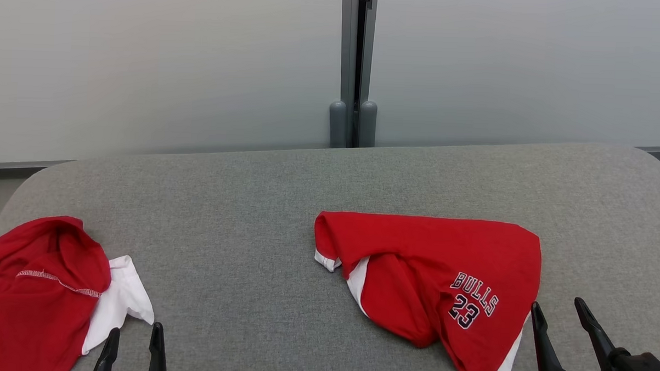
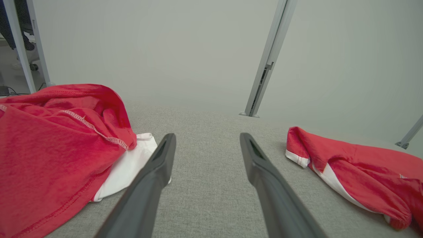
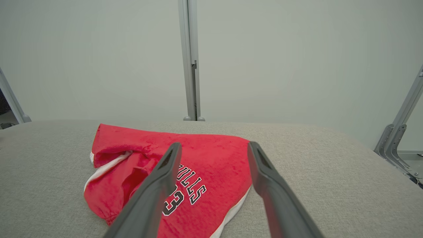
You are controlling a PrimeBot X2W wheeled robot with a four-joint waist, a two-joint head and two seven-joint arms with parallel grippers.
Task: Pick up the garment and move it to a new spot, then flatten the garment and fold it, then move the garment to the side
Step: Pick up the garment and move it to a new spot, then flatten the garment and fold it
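Both left gripper (image 1: 136, 328) and right gripper (image 1: 556, 302) gape empty; garment (image 1: 426, 249) reads "BULLS 23".

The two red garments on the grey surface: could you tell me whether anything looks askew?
Yes, both are crumpled. The Bulls garment lies bunched, one part folded over itself; the red-and-white garment is heaped at the left edge of the grey surface. No damage visible.

Garment (image 1: 426, 255) red with white trim, dark lettering — tabletop (image 1: 242, 193) flecked grey
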